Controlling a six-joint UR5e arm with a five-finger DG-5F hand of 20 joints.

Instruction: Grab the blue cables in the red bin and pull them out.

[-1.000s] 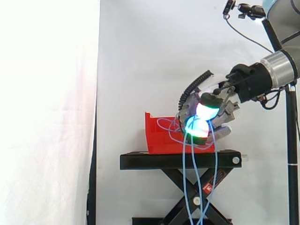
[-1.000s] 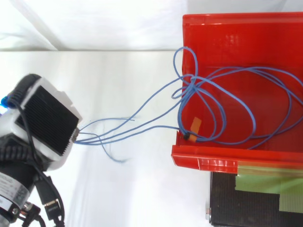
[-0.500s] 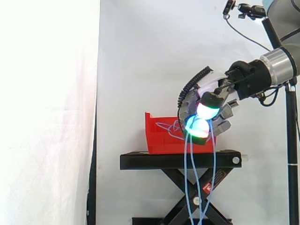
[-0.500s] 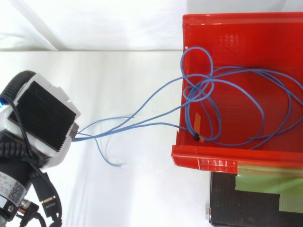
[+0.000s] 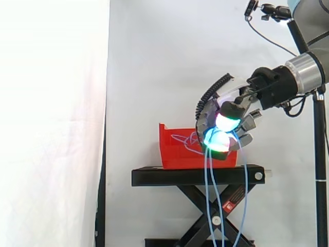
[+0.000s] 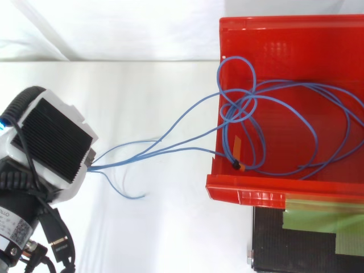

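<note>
Gripping a bundle of thin blue cables [image 6: 238, 107], the robot's hand [image 5: 231, 110] has its fingers curled shut around the strands, and its glowing fingertip pads [image 5: 225, 122] press in on them from both sides. In the side view it is held just beside the near end of the open-topped red plastic bin [image 6: 244, 196], its fingertips at and below the level of the rim. The bin sits on a black scissor-lift stand [image 5: 198, 176], which leaves room for loose cable ends to hang from the hand down past the stand's top.

From above, the hand [image 6: 52, 145] is well apart from the bin, off toward the view's left. At least 3 strands bridge the gap between them and cross the bin's left wall. They bow gently rather than running straight, so I judge some slack remains before the pull bites.

Most of the cable lies inside the bin in wide overlapping loops, with a tangle of crossings close to the left wall and a small orange tag [image 6: 236, 149] just inside it. That tangle is the likely snag point. Clearing it calls for a steady draw away from the bin, and the task looks only partly done.
</note>
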